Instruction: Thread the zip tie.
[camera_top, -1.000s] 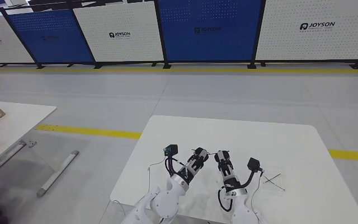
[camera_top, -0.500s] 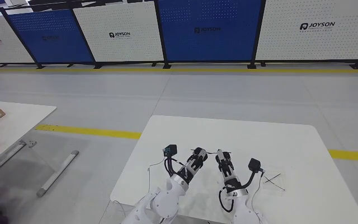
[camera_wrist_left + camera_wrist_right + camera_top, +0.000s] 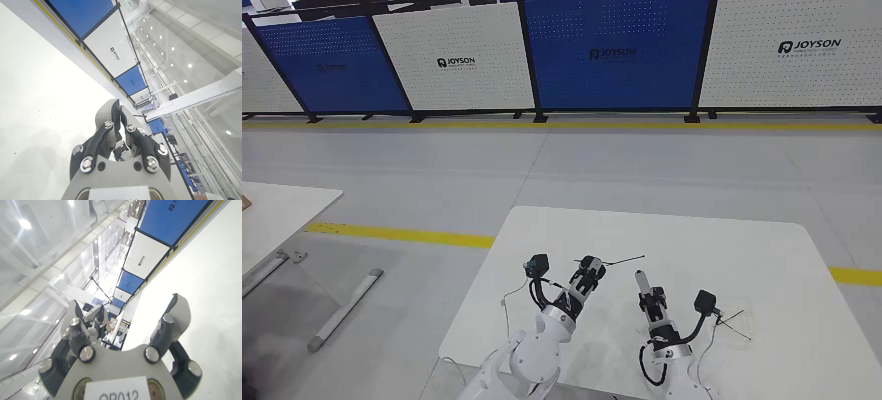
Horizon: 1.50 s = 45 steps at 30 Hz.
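A thin black zip tie (image 3: 622, 261) sticks out sideways from my left gripper (image 3: 589, 264), which is shut on one end of it above the white table (image 3: 722, 240). In the left wrist view the pads (image 3: 115, 113) of the left gripper (image 3: 120, 108) are pressed together on the dark strip. My right gripper (image 3: 641, 277) stands open just in front of the tie's free end, on the near side, with nothing between its fingers. The right wrist view shows the right gripper (image 3: 125, 304) spread wide. Beyond it the zip tie (image 3: 100, 288) rises from the left gripper (image 3: 98, 311).
A few loose black zip ties (image 3: 732, 322) lie crossed on the table to the right of the right arm. The table's far half is bare white surface. Blue and white pegboard panels (image 3: 617, 55) stand across the floor behind.
The grippers, close together at the tie a second ago, have drawn apart. The right one has let go and pulled back; the left has shifted left with the tie.
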Each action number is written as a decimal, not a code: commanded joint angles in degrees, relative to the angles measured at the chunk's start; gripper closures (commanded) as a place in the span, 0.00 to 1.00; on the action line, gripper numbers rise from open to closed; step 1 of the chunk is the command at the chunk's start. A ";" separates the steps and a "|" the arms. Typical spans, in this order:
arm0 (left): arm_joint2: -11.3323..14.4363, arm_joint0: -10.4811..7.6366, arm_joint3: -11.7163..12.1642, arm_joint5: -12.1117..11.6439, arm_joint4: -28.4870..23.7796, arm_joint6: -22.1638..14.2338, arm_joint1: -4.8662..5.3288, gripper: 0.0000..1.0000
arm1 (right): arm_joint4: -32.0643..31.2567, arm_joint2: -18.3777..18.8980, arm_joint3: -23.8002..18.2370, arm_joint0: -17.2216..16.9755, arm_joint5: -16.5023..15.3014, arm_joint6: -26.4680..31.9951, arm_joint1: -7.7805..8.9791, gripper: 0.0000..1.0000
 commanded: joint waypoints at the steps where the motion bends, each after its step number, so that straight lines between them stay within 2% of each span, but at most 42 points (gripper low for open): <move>1: 0.00 0.00 0.01 -0.02 -0.01 0.00 0.00 1.00 | -0.02 -0.01 0.01 0.01 -0.01 -0.02 0.00 0.00; 5: 0.00 0.00 0.01 -0.02 -0.01 0.00 0.00 1.00 | -0.34 0.09 -0.01 0.02 0.29 -0.03 0.03 0.00; 7: -0.03 0.00 -0.04 -0.09 -0.33 0.04 -0.02 1.00 | -3.48 0.32 -0.26 0.19 2.08 -0.86 0.16 0.00; 12: -1.64 0.77 -2.39 0.09 -7.74 0.29 -0.30 1.00 | -10.47 -0.28 0.60 1.42 5.33 -1.03 0.33 0.00; 15: -2.74 1.43 -3.74 0.83 -11.14 -0.61 -0.30 1.00 | -14.15 -0.64 1.23 2.11 7.46 -1.60 0.37 0.00; 18: -2.99 1.94 -4.58 1.41 -11.37 -1.72 -0.21 1.00 | -20.54 -1.56 1.68 2.88 9.41 -1.77 0.53 0.00; 20: -2.80 1.91 -4.92 2.59 -12.06 -3.87 -0.15 1.00 | -24.68 -2.27 2.01 3.15 11.80 -1.87 0.58 0.00; 21: -2.87 1.72 -4.97 2.99 -11.82 -4.44 -0.10 1.00 | -24.89 -2.46 1.98 3.16 12.50 -1.73 0.53 0.00; 33: -2.79 1.64 -4.85 3.05 -11.80 -4.80 -0.09 1.00 | -25.03 -2.47 1.96 3.15 12.38 -1.28 0.56 0.00; 38: -2.31 1.20 -4.68 3.12 -13.03 -4.20 -0.30 1.00 | -28.05 -1.62 2.02 3.72 9.33 3.20 1.25 0.00; 42: -2.35 1.06 -4.89 5.21 -15.15 -5.60 -0.34 1.00 | -32.44 -0.91 2.38 4.38 6.55 4.53 1.89 0.00; 44: -2.61 0.82 -4.98 6.42 -17.42 -7.78 -0.32 1.00 | -32.75 -0.58 3.21 4.81 5.25 4.68 2.04 0.00; 45: -2.61 0.82 -4.98 6.42 -17.42 -7.78 -0.32 1.00 | -32.75 -0.58 3.21 4.81 5.25 4.68 2.04 0.00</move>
